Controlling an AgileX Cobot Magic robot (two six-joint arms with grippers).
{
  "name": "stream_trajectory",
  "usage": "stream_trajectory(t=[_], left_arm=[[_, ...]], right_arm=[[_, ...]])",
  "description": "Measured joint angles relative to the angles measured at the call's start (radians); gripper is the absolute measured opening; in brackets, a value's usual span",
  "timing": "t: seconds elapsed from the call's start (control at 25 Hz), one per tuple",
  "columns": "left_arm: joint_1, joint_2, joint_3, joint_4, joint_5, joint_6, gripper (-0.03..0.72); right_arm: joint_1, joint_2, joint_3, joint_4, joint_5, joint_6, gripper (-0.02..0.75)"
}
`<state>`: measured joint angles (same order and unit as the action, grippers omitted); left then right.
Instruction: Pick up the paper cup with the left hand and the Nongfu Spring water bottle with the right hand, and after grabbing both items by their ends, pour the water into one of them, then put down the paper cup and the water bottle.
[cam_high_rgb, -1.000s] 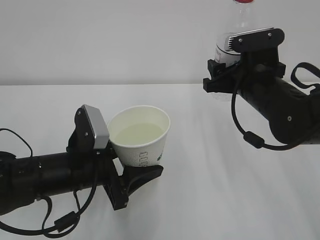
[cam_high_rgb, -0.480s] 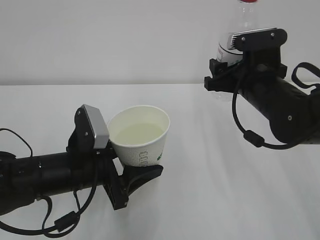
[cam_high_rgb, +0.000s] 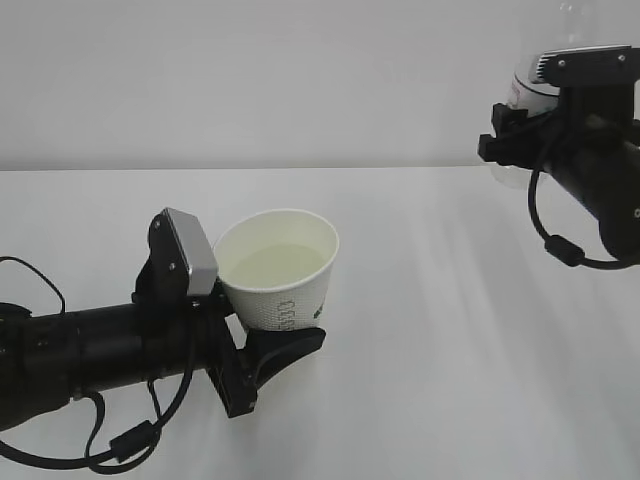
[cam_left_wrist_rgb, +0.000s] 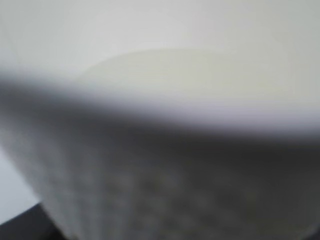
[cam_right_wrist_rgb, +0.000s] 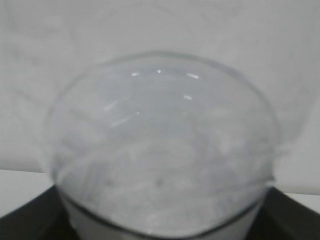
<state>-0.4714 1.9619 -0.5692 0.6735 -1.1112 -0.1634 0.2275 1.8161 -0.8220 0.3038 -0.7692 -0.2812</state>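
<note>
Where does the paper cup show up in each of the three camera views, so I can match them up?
Exterior view: paper cup left of centre, held upright in the left gripper, above the table.
Left wrist view: paper cup fills nearly the whole frame, blurred, its rim crossing the middle.
Right wrist view: not in it; only the water bottle shows.
Shared landmark: the pale water inside the cup.
</note>
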Motion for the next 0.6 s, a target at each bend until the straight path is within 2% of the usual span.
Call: stream_trajectory(t=[0.32,0.6], left_arm=[[0.0,0.0,0.0,-0.01,0.0,0.0,0.51],[0.0,0.0,0.0,-0.012,0.0,0.0,0.51]], right_arm=[[-0.126,0.0,0.0,-0.053,0.004,0.0,0.524],[-0.13,0.0,0.0,-0.182,0.027,0.124,0.524]])
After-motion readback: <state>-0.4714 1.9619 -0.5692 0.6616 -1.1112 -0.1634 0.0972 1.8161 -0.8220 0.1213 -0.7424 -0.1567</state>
